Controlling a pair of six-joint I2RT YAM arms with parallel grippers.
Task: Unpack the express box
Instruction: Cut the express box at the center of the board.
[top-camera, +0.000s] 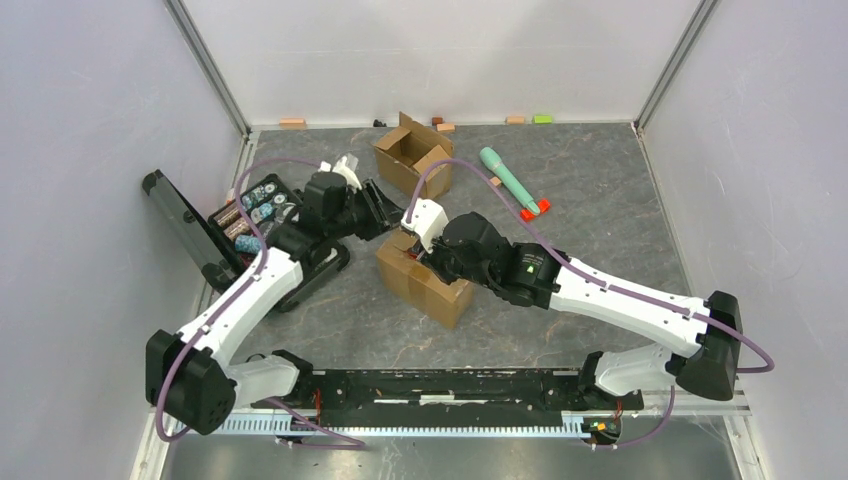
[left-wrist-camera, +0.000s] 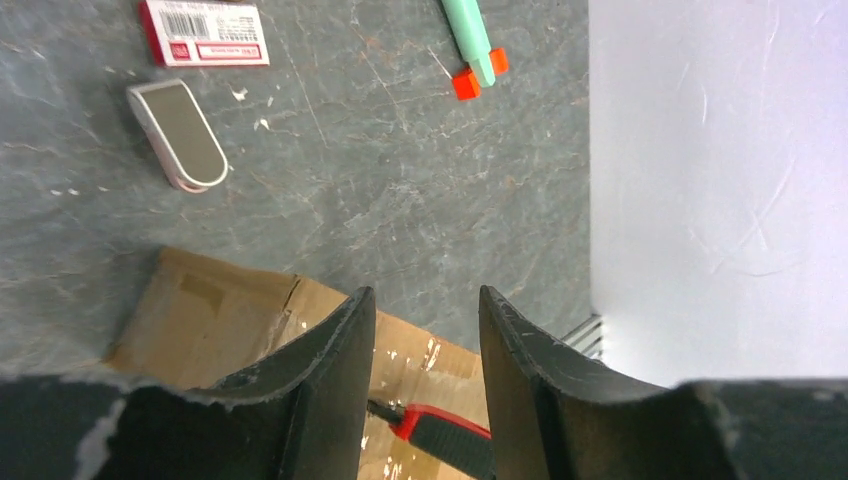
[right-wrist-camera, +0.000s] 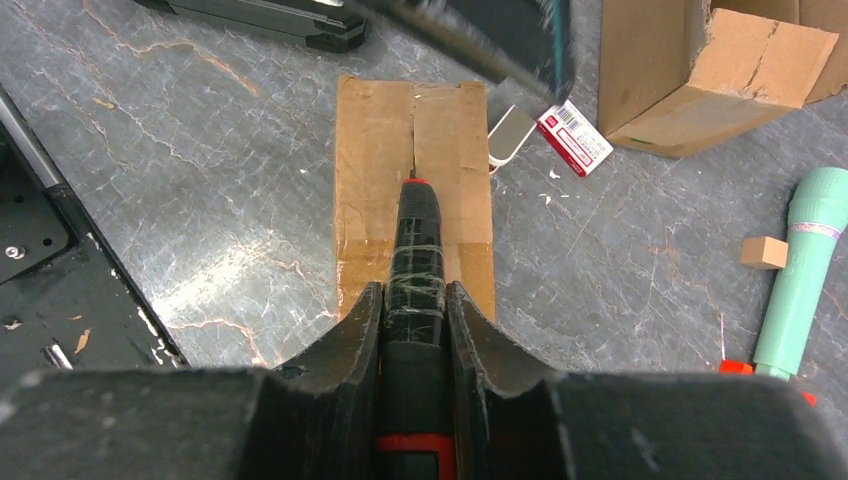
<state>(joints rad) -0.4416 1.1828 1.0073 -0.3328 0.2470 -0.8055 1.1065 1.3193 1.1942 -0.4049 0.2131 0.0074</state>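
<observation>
Two grippers: right gripper (right-wrist-camera: 414, 292) clamps cutter (right-wrist-camera: 415, 235), tip on box (right-wrist-camera: 370, 150); left gripper (left-wrist-camera: 426, 296) half-open.

Wide bare table (top-camera: 620, 205) right of the taped box (top-camera: 445, 295), right claw (right-wrist-camera: 413, 290) gripping a cutter (right-wrist-camera: 415, 230) over its top, left claw (top-camera: 382, 215) crowding its far end, open carton (top-camera: 392, 160) behind, tool case (top-camera: 180, 215) blocking left.

Overhead view looks down; close wrist views share the box (top-camera: 443, 296).

Brown express box (top-camera: 440, 297) flat mid-table, flaps closed; black cutter (right-wrist-camera: 415, 245) tip apparently on centre seam.
</observation>
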